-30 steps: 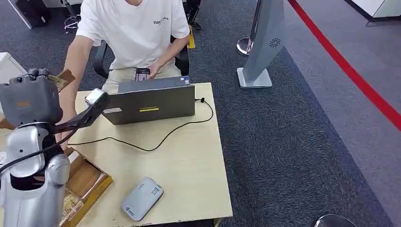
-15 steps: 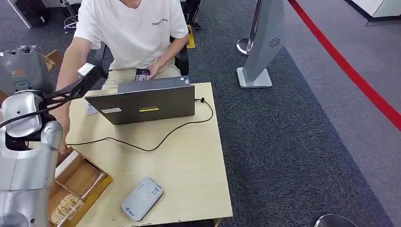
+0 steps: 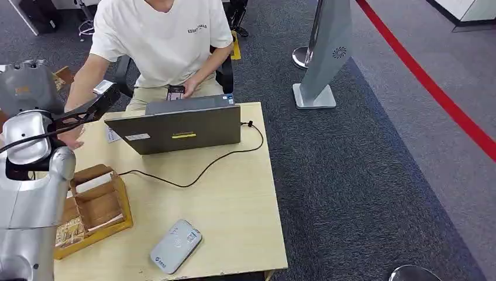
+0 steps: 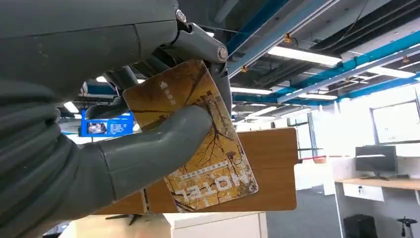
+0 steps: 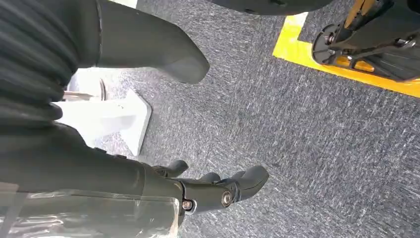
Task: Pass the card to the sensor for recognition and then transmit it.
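Left hand [image 4: 148, 124] raised at the table's far-left corner, thumb and fingers clamped on the card [image 4: 198, 144]. Card is yellow-brown with "HOTEL" printed on it; in the head view just a corner of it [image 3: 63, 75] pokes out past the hand [image 3: 26, 88], up off the table and close to the person [image 3: 158, 41]. Person's hand [image 3: 73, 136] is on the table right next to the left arm. Box [image 3: 96, 205] of more cards sits at the table's [image 3: 234, 222] left edge. Sensor [image 3: 176, 246], a grey pad, lies near the front edge, well apart from the card. Laptop [image 3: 181, 126] at the far edge, cable [image 3: 199, 172] trailing across the top. Right hand [image 5: 218, 188] hangs over the carpet, fingers loosely curled and apart, nothing in it.
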`<state>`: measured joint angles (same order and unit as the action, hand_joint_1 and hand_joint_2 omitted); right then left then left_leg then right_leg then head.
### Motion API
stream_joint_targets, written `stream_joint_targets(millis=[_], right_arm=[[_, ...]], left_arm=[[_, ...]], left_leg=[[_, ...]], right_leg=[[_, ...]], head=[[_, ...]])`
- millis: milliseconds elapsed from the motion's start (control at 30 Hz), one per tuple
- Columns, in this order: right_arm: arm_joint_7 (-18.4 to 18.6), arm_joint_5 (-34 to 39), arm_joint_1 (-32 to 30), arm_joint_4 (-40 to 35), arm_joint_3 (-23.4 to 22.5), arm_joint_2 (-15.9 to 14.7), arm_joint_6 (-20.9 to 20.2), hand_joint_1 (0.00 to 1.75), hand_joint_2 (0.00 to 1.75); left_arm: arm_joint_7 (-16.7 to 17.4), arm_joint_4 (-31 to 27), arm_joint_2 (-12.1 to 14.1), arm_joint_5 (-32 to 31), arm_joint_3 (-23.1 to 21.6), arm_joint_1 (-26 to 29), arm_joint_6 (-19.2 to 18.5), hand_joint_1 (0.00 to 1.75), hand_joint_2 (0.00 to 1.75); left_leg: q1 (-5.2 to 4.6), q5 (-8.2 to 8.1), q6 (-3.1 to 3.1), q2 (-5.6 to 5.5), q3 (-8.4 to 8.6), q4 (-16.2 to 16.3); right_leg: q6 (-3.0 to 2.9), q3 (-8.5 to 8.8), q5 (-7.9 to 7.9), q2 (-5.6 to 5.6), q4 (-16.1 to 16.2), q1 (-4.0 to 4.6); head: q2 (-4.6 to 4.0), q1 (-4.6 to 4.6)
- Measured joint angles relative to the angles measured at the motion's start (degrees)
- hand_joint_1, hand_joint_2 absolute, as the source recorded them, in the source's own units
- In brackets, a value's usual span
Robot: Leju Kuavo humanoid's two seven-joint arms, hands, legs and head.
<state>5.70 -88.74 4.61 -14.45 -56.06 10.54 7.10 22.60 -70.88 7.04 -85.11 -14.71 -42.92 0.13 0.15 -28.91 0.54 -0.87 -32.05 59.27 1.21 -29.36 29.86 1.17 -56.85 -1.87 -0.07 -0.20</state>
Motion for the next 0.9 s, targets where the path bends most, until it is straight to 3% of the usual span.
stream_joint_targets(millis=[300,333,900], right_arm=[[0.26,-0.02,0.0,0.0,0.0,-0.02,0.0,0.0,1.75],[0.26,0.0,0.0,0.0,0.0,-0.02,0.02,0.0,1.75],[0.42,-0.02,-0.02,0.0,0.0,-0.07,0.09,0.0,1.75]], left_arm=[[0.28,1.83,0.26,0.0,0.0,0.08,1.07,1.75,1.75],[0.28,1.9,0.26,0.0,0.0,0.12,1.11,0.0,1.75],[-2.1,1.97,0.0,0.0,1.4,1.95,3.45,0.0,1.75]], left_leg=[[-0.01,0.0,0.0,-0.01,-0.01,0.0],[-0.01,0.0,0.0,-0.01,-0.01,0.0],[0.0,0.0,0.0,-0.02,-0.01,0.0]], right_leg=[[0.0,0.01,0.0,-0.01,0.0,0.0],[0.0,0.01,0.0,-0.01,0.0,0.0],[0.0,0.02,0.0,-0.02,-0.02,0.0]], head=[[0.0,0.0],[0.0,0.0],[0.02,0.0]])
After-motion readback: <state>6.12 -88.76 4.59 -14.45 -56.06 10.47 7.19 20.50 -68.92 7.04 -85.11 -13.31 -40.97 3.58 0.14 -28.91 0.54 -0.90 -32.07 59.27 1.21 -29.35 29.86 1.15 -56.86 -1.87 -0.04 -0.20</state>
